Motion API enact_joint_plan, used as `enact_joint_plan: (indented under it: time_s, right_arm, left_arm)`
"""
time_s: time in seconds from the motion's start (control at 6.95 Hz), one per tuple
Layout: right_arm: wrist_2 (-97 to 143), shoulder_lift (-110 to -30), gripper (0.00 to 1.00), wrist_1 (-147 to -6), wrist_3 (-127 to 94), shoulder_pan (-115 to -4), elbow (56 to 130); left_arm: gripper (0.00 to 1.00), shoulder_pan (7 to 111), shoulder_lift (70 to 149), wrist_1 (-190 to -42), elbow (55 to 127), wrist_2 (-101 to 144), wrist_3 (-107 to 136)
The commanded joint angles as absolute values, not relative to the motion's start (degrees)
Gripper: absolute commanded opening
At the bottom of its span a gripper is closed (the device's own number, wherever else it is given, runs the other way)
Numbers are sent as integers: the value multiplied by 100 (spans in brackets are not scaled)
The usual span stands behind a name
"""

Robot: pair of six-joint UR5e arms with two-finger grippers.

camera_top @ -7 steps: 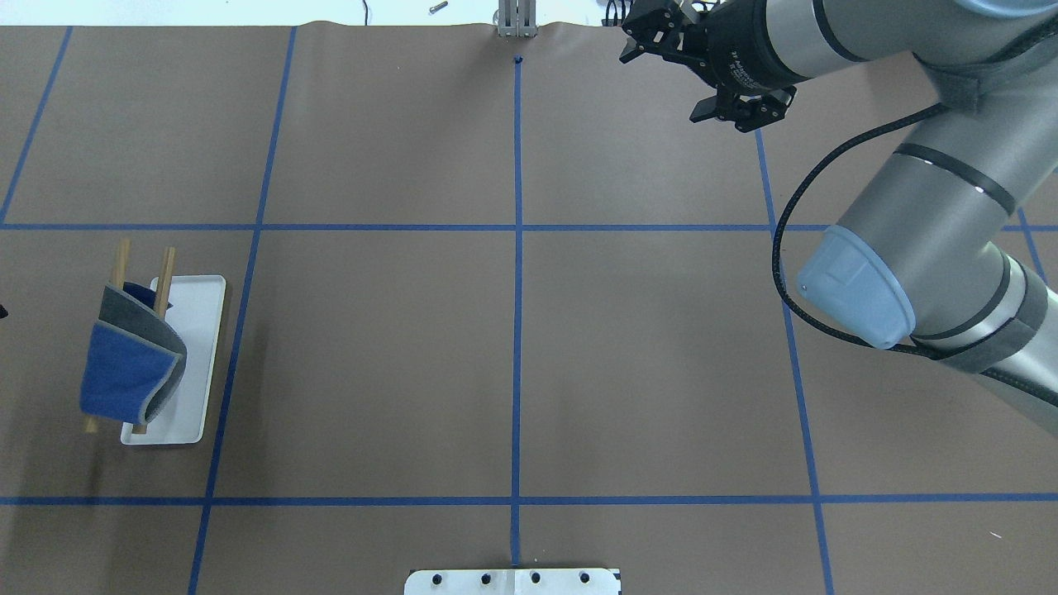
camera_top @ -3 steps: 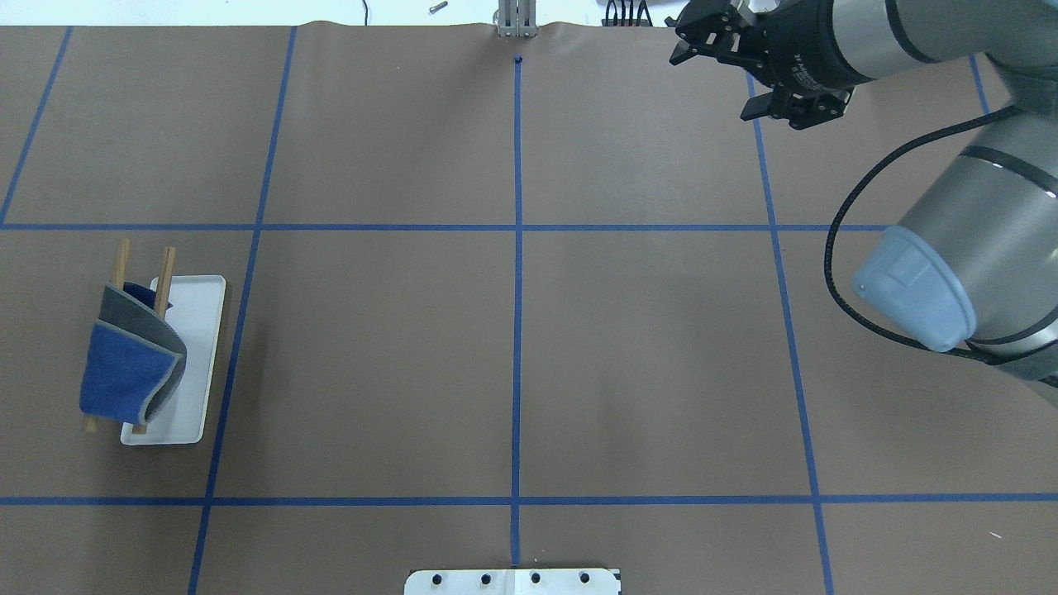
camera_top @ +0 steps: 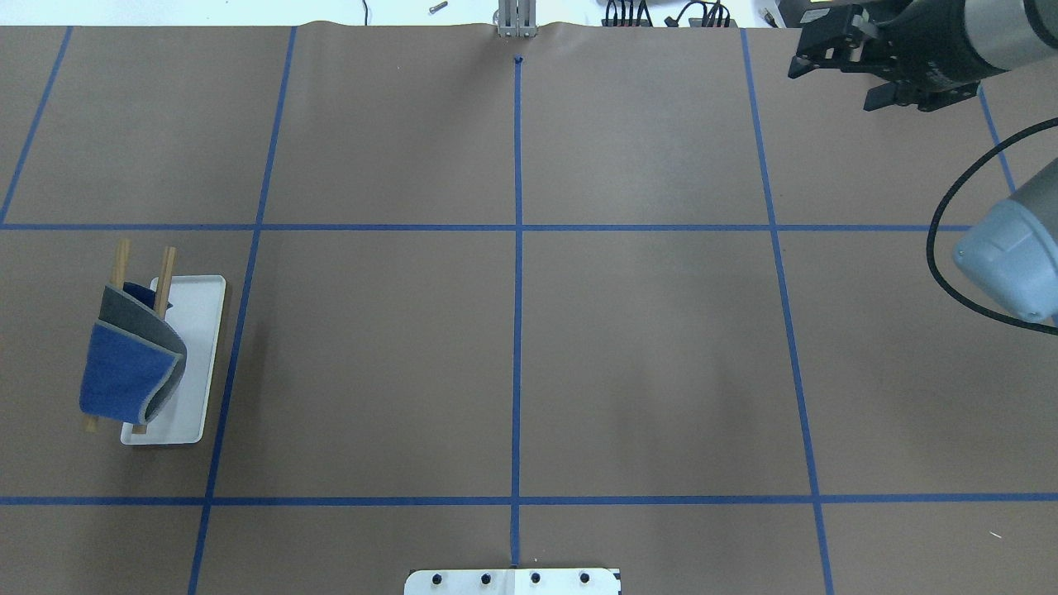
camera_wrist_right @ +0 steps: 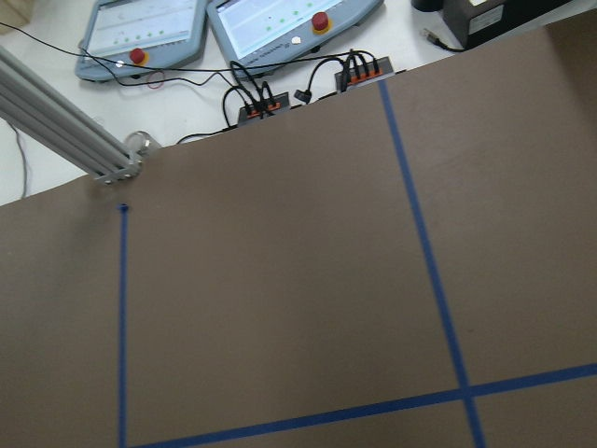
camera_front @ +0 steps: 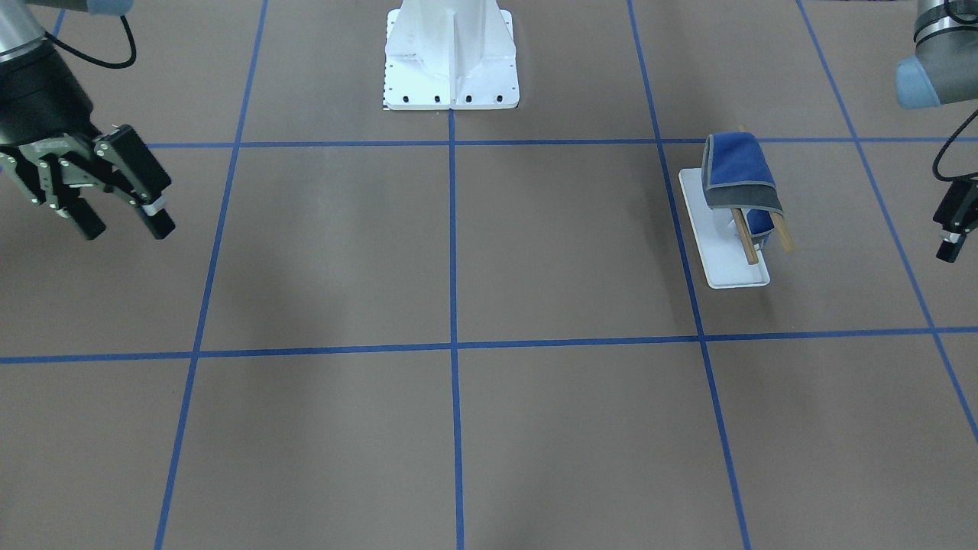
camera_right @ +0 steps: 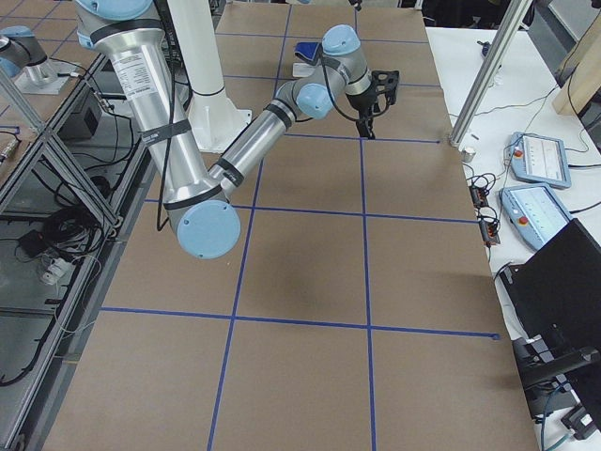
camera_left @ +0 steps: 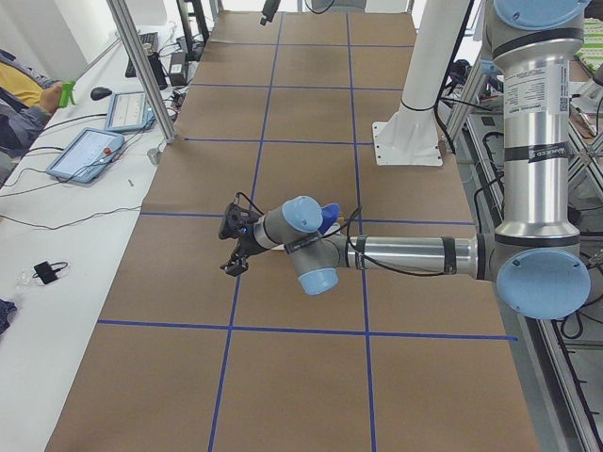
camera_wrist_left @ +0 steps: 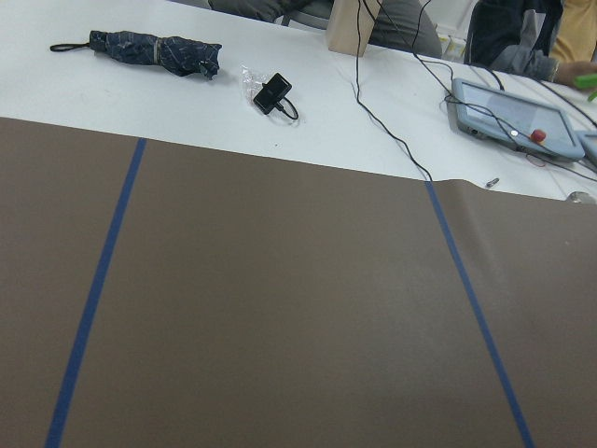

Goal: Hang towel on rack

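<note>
The towel (camera_top: 128, 368), blue and grey, hangs folded over the two wooden rods (camera_top: 168, 266) of the rack, whose white base (camera_top: 194, 347) stands at the table's left. In the front-facing view the towel (camera_front: 736, 169) drapes the rack (camera_front: 722, 256) at the right. My right gripper (camera_top: 835, 88) is open and empty, high over the far right corner; it also shows in the front-facing view (camera_front: 126, 227). My left gripper (camera_front: 953, 225) shows only in part at the edge, right of the rack and apart from it; it is open.
The big white bolted pedestal (camera_front: 451, 65) stands at the robot's side of the table. An aluminium post (camera_top: 514, 18) rises at the far edge. Tablets (camera_wrist_right: 280, 23) and cables lie on the white bench beyond it. Blue tape lines grid the brown table.
My right arm has swung to the right, carrying its open gripper from right of the table's middle line to the far right corner. The towel and rack have not moved.
</note>
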State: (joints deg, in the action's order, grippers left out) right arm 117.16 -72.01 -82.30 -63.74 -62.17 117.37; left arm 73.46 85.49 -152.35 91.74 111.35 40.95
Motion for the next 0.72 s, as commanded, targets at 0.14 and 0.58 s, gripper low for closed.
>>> enact_joint_plan:
  time_s: [0.14,0.58]
  right_arm:
    - [12361,-8294,100,-8227,-3779,-7106,11244]
    - [12999,-8839,100,-8200,-390,-8102,9918]
  left_arm:
    - [98,8583,9262,-12533,9176,12675,2052]
    - [98,8832,9228,-10775,9306,13017,67]
